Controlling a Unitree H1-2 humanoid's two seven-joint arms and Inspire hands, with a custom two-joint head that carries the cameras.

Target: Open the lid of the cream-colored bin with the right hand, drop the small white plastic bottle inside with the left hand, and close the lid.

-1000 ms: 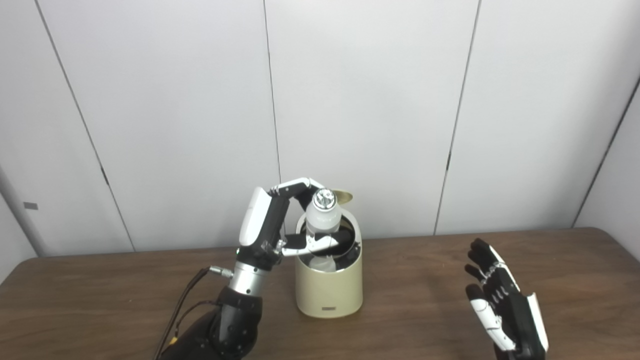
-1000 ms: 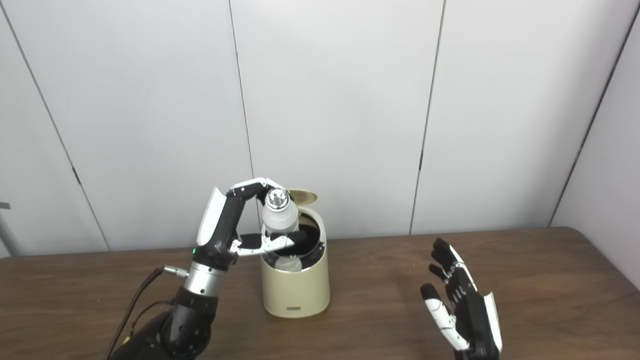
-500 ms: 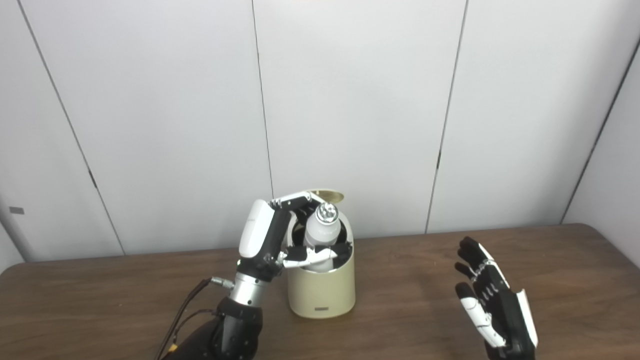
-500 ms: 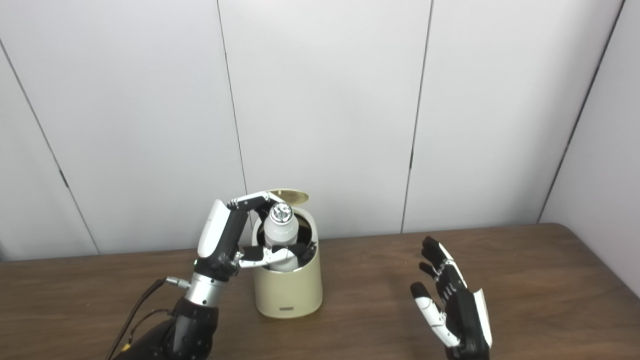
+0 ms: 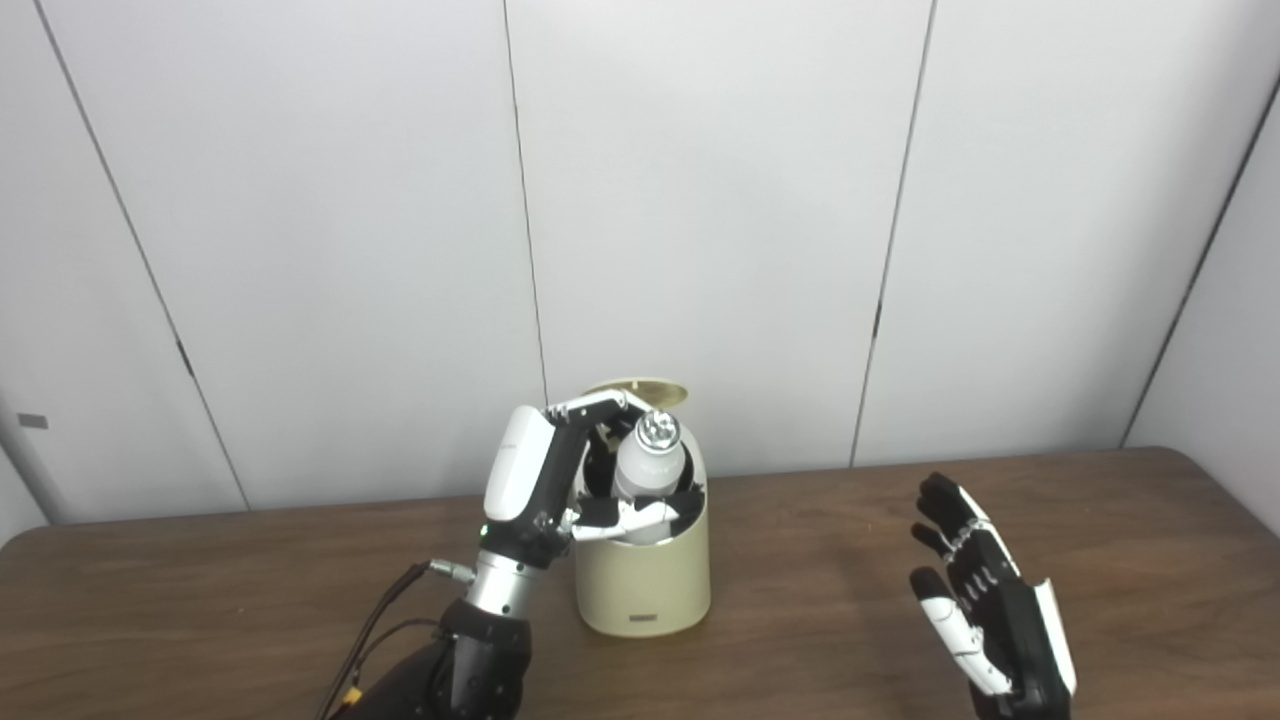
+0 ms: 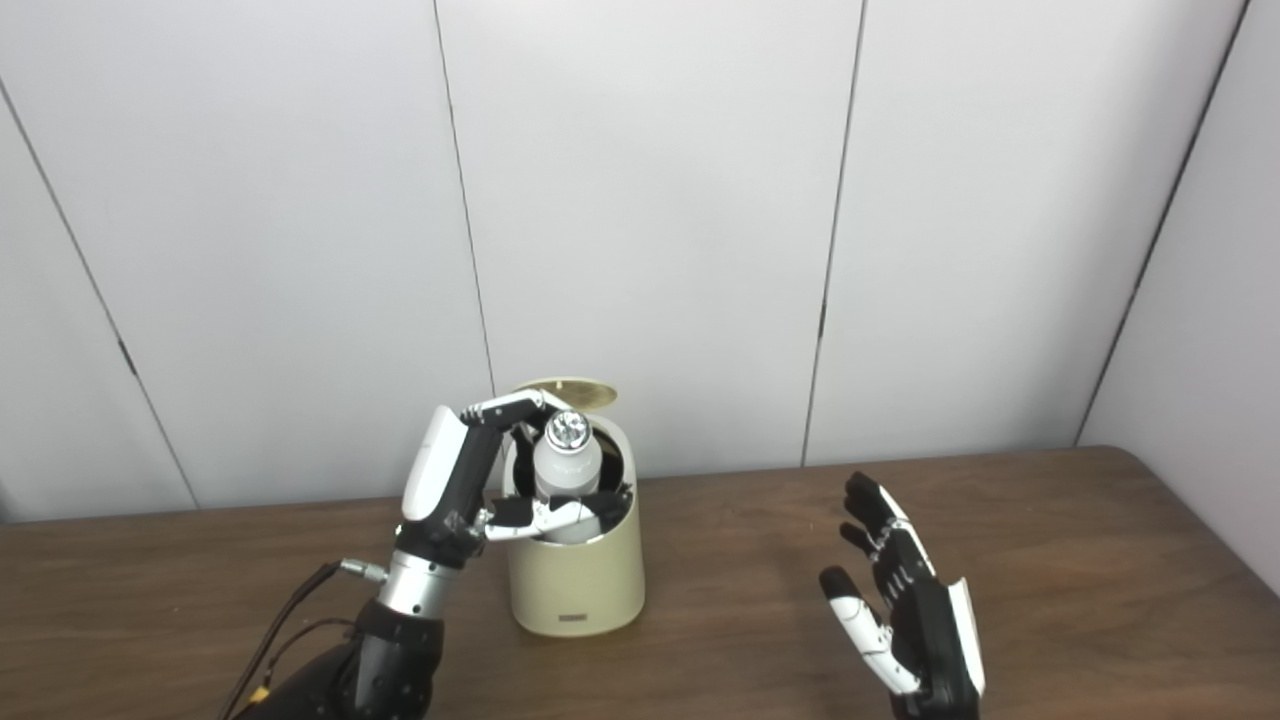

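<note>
Near the middle of the table, your left hand has its fingers wrapped round the one small white bottle, thumb side across the belly and another finger arched over the silver cap. The bottle sits upright, its lower half already down inside the mouth of the single cream bin, neck and cap above the rim. You're looking at a light, stiff plastic body, probably smooth and a bit slick, so the belly is the right place to hold it; once you spread those fingers it should drop straight in. The bin stands near the table's back edge, its round lid tipped up behind the opening. Watch the bin: it looks light enough to shift if your hand nudges the rim. Out toward the right edge, your right hand hovers clear of the table, fingers spread, holding nothing, well apart from the bin.
</note>
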